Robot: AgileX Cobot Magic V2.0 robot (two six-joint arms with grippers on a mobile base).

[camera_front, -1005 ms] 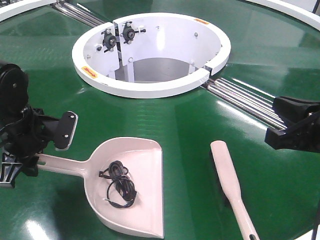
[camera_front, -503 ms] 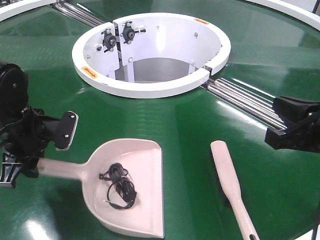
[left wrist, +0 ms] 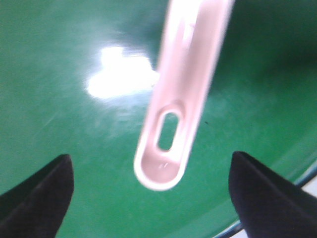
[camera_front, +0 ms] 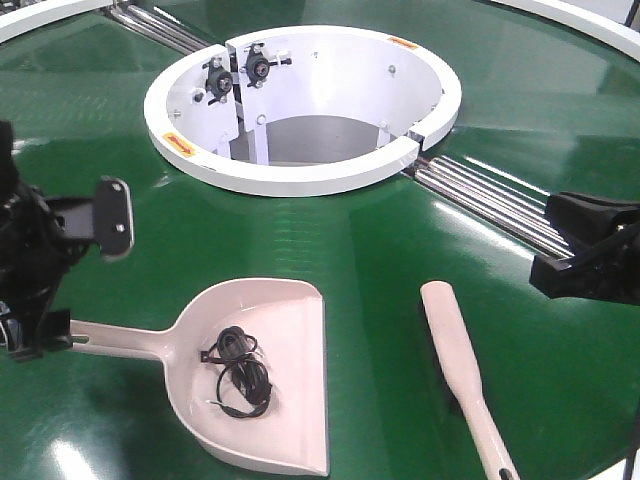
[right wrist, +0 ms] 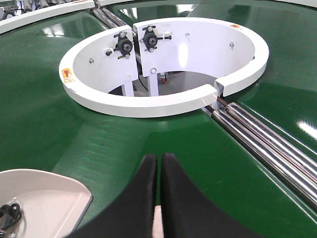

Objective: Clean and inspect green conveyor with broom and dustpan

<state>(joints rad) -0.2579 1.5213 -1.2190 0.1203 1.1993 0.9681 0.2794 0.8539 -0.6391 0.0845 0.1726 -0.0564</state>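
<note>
the dustpan (camera_front: 262, 375) lies flat on the green conveyor (camera_front: 360, 250) near its front edge, a tangle of black cord (camera_front: 235, 372) in its scoop. the left gripper (left wrist: 148, 198) hovers over the handle's slotted end, fingers (left wrist: 34, 198) spread wide apart, not touching it. right of the dustpan lies the broom (camera_front: 455, 360), handle toward the front edge. the right gripper (right wrist: 158, 188) hangs near the right edge, fingers together, holding nothing. farther back sits the white central ring (camera_front: 300, 175), steel rollers (camera_front: 490, 205) running from it.
</note>
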